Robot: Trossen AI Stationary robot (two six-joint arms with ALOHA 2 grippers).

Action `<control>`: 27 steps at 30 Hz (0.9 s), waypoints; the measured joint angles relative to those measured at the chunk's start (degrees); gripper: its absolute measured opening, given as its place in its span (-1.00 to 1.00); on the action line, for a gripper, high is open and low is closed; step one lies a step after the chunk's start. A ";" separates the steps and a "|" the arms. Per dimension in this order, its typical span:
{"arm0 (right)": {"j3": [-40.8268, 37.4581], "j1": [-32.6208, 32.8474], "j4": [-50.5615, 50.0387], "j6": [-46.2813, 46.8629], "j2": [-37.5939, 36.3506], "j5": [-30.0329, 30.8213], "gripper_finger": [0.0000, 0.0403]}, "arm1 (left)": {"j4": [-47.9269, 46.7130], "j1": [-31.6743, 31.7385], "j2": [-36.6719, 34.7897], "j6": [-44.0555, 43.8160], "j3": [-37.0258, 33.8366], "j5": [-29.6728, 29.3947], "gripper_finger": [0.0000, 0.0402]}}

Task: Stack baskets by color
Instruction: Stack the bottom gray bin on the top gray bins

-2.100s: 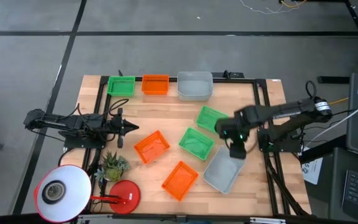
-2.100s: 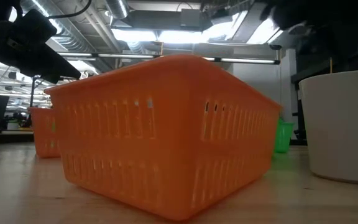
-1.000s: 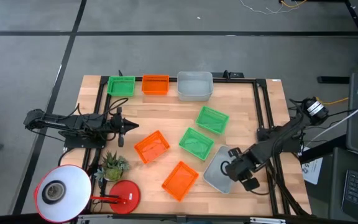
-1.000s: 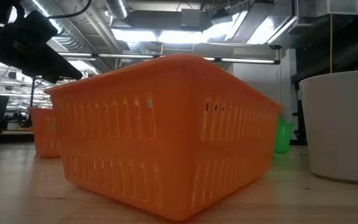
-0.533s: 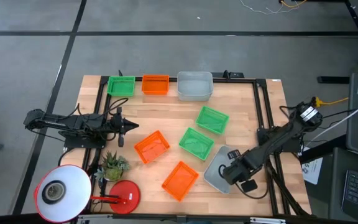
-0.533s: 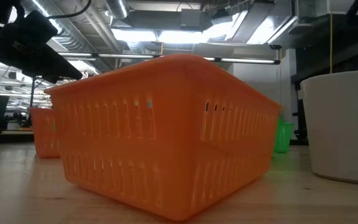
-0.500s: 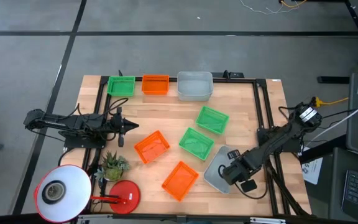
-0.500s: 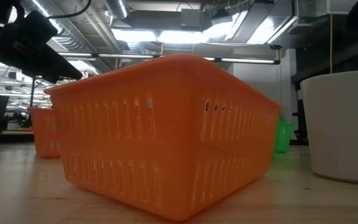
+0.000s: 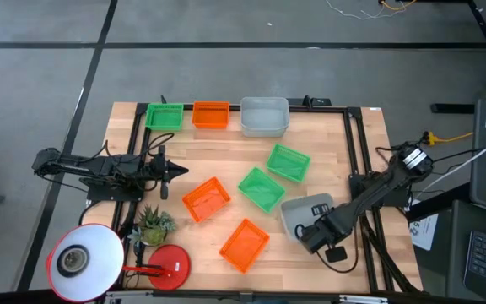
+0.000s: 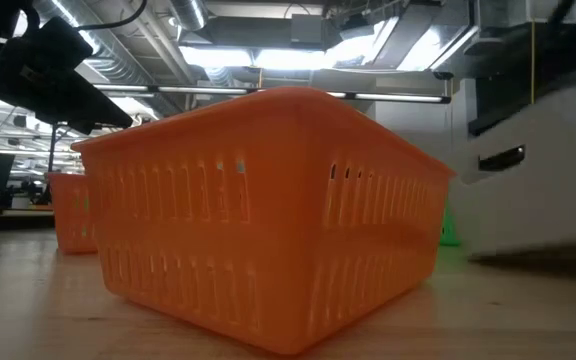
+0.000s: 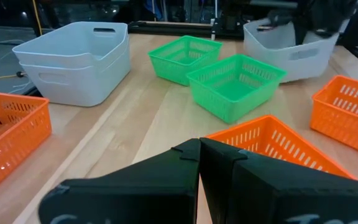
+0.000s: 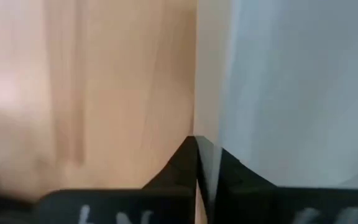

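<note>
The right gripper (image 9: 311, 234) is clamped on the rim of a grey basket (image 9: 305, 211), just beside a green basket (image 9: 261, 188). The left gripper (image 9: 178, 173), fingers together, waits well apart from the grey basket.

White round lamp shade (image 9: 79, 262) at near left table corner, red round base (image 9: 170, 263) beside it, small potted plant (image 9: 152, 225) just behind; pale wooden tabletop (image 9: 218, 156).

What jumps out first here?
The right gripper is shut on the rim of a grey basket at the table's near right, the basket tilted. Loose green and orange baskets are scattered mid-table, with one green, one orange and a grey stack lined up along the far edge. The left gripper waits shut at the left.
</note>
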 joint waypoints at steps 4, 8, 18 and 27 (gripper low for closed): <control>9.15 1.27 -12.92 1.47 -2.23 2.00 -0.98 | -0.02 0.00 -0.01 0.02 0.00 -0.02 -1.00; 19.91 2.82 -26.06 2.95 -4.17 15.47 -0.99 | -0.02 0.02 -0.02 0.04 0.00 -0.04 -1.00; 32.58 0.59 -32.77 -1.68 -9.65 68.65 -0.99 | -0.02 0.02 -0.02 0.04 0.00 -0.07 -1.00; 32.60 -17.92 -32.14 -2.09 -11.03 82.69 -1.00 | -0.04 0.02 -0.01 0.46 0.00 -0.09 -1.00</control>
